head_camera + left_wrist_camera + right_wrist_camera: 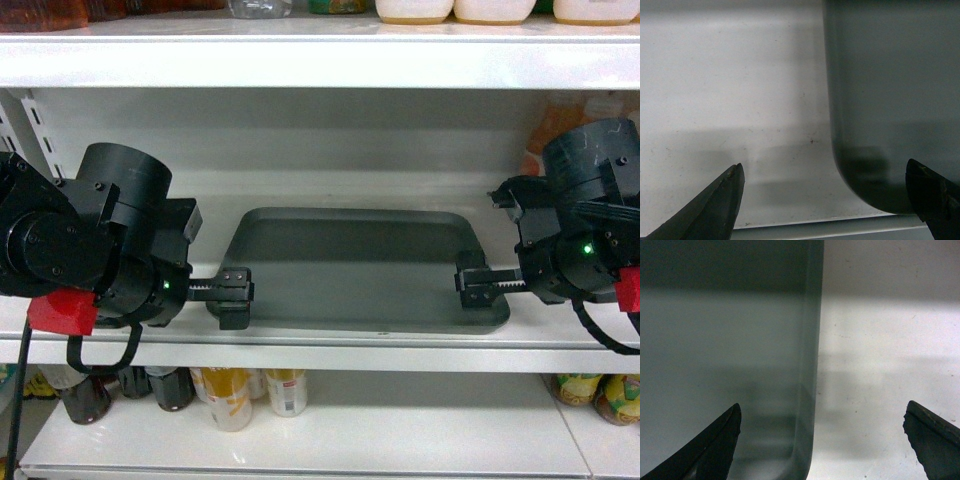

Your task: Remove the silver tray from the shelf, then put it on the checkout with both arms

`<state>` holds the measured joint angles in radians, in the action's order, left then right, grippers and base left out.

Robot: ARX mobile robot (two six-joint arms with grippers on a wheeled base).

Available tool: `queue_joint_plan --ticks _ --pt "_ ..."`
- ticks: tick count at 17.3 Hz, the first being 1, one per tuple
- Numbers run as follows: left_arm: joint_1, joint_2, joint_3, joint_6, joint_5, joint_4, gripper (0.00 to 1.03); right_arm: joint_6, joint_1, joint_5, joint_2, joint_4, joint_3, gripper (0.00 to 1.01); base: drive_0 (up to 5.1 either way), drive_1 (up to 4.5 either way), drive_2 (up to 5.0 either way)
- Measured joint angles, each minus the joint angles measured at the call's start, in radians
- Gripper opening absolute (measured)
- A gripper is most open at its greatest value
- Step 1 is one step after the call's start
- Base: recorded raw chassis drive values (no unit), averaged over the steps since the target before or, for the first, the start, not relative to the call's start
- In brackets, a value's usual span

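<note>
1. White store shelving fills the head view, and the tray (365, 265) is seen lying flat on the middle shelf (320, 345), close to its front lip.
2. The left gripper (236, 298) is held open at the tray's left front corner; in the left wrist view one finger (715, 210) is seen over bare shelf board (730, 100) and the other (935, 195) over the tray (890, 90), so the rim is straddled.
3. The right gripper (473, 286) is likewise spread open at the tray's right edge; in the right wrist view one finger (710, 452) is seen over the tray (720, 350) and the other (932, 440) over the shelf (890, 365).
4. Whether either gripper touches the tray cannot be told; nothing is clamped.
5. Both arms are seen level with the shelf, the left arm (90, 240) at the left edge of the head view and the right arm (585, 215) at the right, each with a green light and a red part.
6. Bottles (230, 395) and jars are seen on the lower shelf, and containers (490, 10) on the upper one.
</note>
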<state>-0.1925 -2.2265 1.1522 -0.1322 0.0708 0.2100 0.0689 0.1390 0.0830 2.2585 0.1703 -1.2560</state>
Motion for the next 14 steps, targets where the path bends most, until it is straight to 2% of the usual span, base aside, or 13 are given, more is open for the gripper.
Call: queue_joint_plan --ticks 5,8,14 --pt "-0.002 -0.034 0.042 0.0 0.008 -0.021 0.98 0.012 -0.029 0.012 0.046 -0.036 -0.087 0.98 0.0 0.0 0.0" --pt "0.002 -0.051 0.069 -0.002 0.023 -0.023 0.98 0.016 -0.029 0.011 0.084 -0.053 -0.121 0.98 0.0 0.0 0.0" --pt "0.008 -0.101 0.146 0.001 0.011 -0.035 0.98 0.037 -0.019 -0.016 0.129 -0.076 -0.168 0.98 0.0 0.0 0.0"
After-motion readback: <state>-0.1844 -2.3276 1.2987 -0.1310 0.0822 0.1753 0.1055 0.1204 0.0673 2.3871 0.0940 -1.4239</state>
